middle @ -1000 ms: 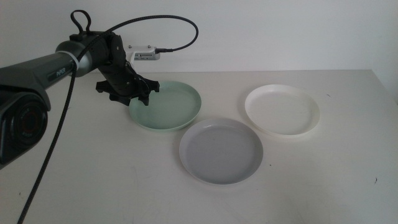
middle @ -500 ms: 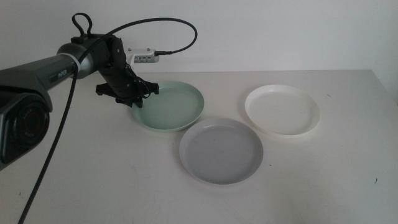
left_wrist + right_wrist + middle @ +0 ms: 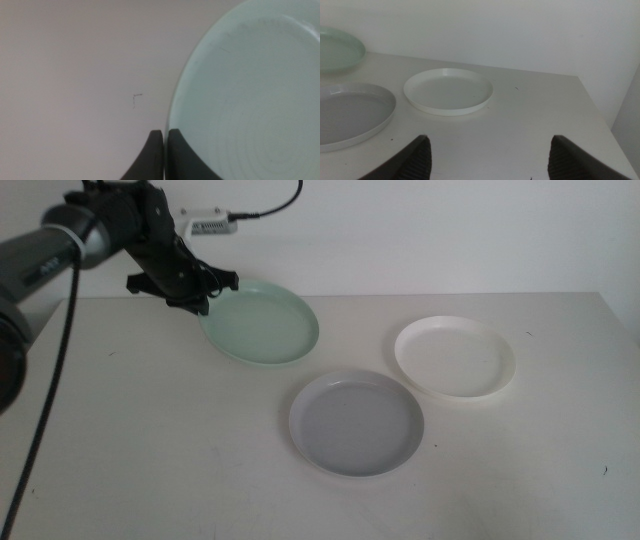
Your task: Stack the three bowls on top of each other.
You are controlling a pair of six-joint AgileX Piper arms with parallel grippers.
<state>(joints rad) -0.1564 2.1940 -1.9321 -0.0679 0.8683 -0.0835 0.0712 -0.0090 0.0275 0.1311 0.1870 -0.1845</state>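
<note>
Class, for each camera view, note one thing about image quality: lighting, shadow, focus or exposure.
Middle view: even, soft light; the grey bowl and white bowl cast only faint shadows. Left wrist view: the mint bowl is close and soft, with the left end effector a dark silhouette. Right wrist view: the right end effector shows blurred and underexposed.

A white table [image 3: 150, 460] stands against a plain, evenly lit white wall [image 3: 450, 230].
</note>
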